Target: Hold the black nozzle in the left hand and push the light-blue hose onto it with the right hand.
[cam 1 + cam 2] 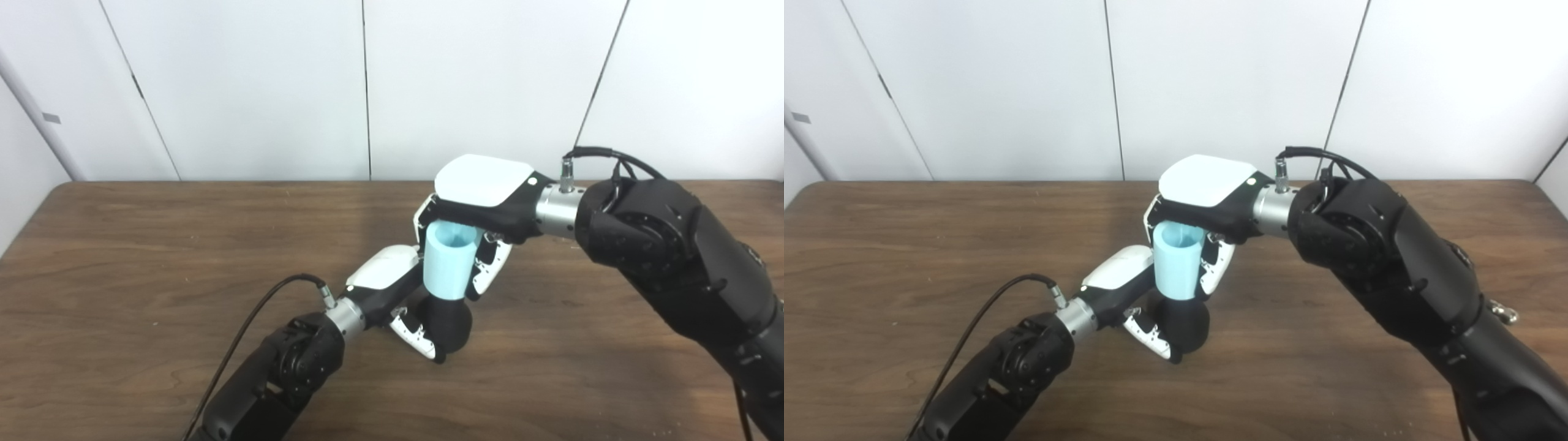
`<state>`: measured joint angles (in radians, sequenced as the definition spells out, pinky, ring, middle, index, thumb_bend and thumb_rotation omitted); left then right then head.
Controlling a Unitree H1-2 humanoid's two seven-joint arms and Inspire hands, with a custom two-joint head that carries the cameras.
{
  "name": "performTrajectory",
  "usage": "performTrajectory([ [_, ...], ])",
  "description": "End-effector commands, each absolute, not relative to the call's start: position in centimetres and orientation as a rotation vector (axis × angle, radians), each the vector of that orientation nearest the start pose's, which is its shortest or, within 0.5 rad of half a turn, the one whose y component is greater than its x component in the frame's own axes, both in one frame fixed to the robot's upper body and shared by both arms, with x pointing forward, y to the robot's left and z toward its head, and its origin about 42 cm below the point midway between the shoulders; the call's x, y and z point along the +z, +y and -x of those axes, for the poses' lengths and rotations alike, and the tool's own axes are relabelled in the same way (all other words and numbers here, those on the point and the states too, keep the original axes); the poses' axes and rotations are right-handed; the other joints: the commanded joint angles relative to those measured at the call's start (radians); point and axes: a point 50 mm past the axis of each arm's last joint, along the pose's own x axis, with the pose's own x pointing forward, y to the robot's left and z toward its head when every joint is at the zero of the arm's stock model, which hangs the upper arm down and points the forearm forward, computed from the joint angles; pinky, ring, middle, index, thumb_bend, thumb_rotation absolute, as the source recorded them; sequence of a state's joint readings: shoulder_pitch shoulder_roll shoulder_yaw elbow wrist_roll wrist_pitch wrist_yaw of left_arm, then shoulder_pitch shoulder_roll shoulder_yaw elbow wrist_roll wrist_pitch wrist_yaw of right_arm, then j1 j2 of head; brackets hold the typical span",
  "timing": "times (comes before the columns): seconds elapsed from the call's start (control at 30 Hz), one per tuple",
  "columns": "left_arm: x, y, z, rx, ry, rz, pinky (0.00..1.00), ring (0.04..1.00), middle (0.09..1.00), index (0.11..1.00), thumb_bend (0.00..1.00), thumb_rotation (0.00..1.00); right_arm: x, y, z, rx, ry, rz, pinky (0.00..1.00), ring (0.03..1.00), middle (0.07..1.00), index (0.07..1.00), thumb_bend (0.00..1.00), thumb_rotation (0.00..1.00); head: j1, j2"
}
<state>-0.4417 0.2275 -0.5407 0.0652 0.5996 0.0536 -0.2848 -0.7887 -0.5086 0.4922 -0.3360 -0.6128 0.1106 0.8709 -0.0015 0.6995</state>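
Note:
The black nozzle (450, 323) stands upright near the middle of the wooden table (122, 257), and my left hand (392, 288) is shut on it, fingers wrapped around its lower body. The light-blue hose (450, 260) is a short open-topped tube sitting straight above the nozzle, its lower end over the nozzle's top. My right hand (481, 205) comes from the right and is shut on the hose, with white fingers (487, 269) down its right side. In the right eye view the hose (1177, 260) and nozzle (1185, 324) line up the same way.
A black cable (257, 312) loops from the left wrist over the table. The right forearm (674, 263) fills the right side. White wall panels stand behind the table's far edge.

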Motion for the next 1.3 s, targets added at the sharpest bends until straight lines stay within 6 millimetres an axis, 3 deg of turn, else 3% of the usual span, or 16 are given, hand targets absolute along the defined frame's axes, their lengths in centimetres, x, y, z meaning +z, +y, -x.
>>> performTrajectory([
  [0.0,13.8,11.7,-36.0,-0.805,-0.103,-1.075,1.0,0.603,0.464,0.496,0.53,0.0,35.1,-14.0,-37.0,0.977,-0.526,1.538,0.37,0.411,0.491,0.515,0.52,0.0,0.001,0.001],
  [0.57,13.7,11.9,-36.0,-0.802,-0.098,-1.067,1.0,0.603,0.465,0.495,0.53,0.0,33.2,-15.2,-37.0,0.962,-0.457,1.535,0.42,0.423,0.494,0.506,0.52,0.0,0.002,0.006],
  [0.77,13.8,12.0,-36.1,-0.797,-0.099,-1.066,1.0,0.6,0.466,0.495,0.53,0.0,32.4,-16.0,-37.1,0.947,-0.408,1.509,0.37,0.416,0.502,0.51,0.52,0.0,-0.001,0.011],
  [1.27,13.9,11.9,-36.0,-0.794,-0.102,-1.064,1.0,0.598,0.466,0.495,0.53,0.0,30.4,-16.7,-36.2,0.903,-0.337,1.446,0.38,0.408,0.517,0.51,0.51,0.0,-0.002,0.021],
])
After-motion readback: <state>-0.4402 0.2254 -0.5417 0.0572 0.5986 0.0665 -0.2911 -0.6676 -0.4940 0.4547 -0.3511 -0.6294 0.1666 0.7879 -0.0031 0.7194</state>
